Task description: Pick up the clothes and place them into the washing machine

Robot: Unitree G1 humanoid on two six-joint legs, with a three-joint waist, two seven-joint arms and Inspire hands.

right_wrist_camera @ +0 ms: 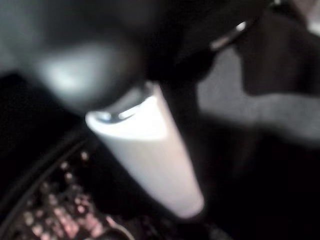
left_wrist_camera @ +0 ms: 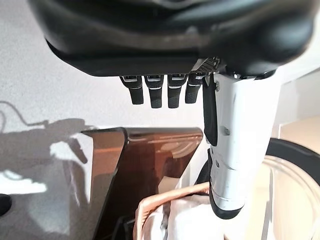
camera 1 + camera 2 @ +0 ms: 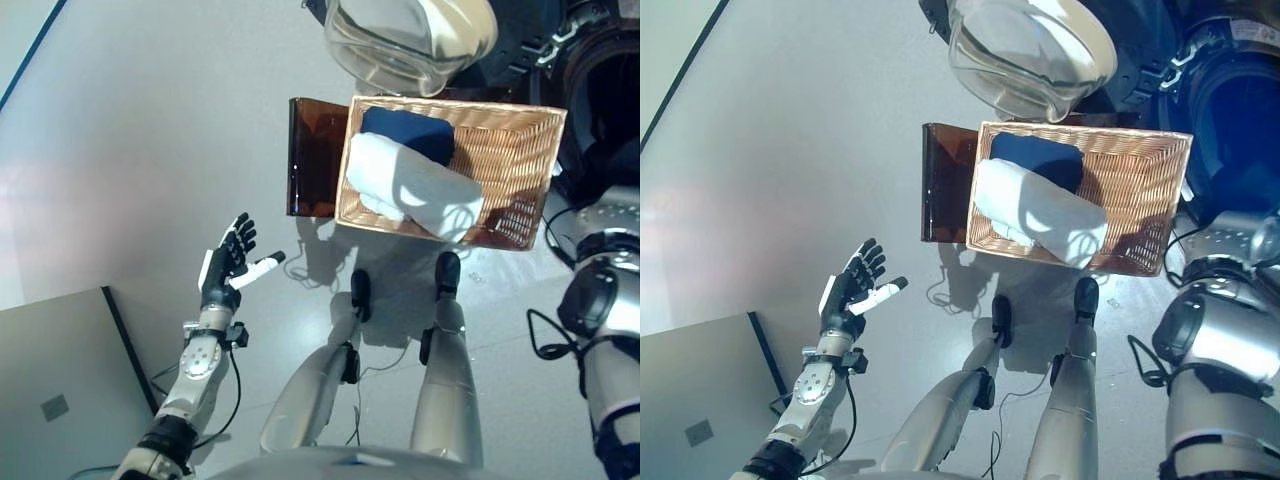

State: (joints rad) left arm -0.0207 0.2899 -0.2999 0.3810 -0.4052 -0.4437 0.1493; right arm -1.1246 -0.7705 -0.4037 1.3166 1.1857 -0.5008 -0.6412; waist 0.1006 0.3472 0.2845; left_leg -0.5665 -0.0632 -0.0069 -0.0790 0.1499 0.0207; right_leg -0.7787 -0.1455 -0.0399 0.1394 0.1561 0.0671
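A wicker basket [image 3: 524,190] stands on a brown translucent stand in front of me. In it lie a rolled white cloth [image 3: 410,190] and, behind that, a dark blue cloth [image 3: 408,132]. The washing machine's round glass door [image 3: 400,40] hangs open above the basket, and the dark drum opening [image 3: 1232,110] is at the far right. My left hand [image 3: 224,268] is open, fingers straight, over bare floor left of the basket and holding nothing. My right arm reaches up towards the drum. Its own wrist view shows only the white-covered thumb [image 1: 150,155] against darkness.
The brown translucent stand [image 3: 312,155] under the basket juts out at its left side, also seen past the left hand's fingers [image 2: 155,92]. A grey flat panel [image 3: 60,400] lies at the lower left. Pale floor stretches out to the left.
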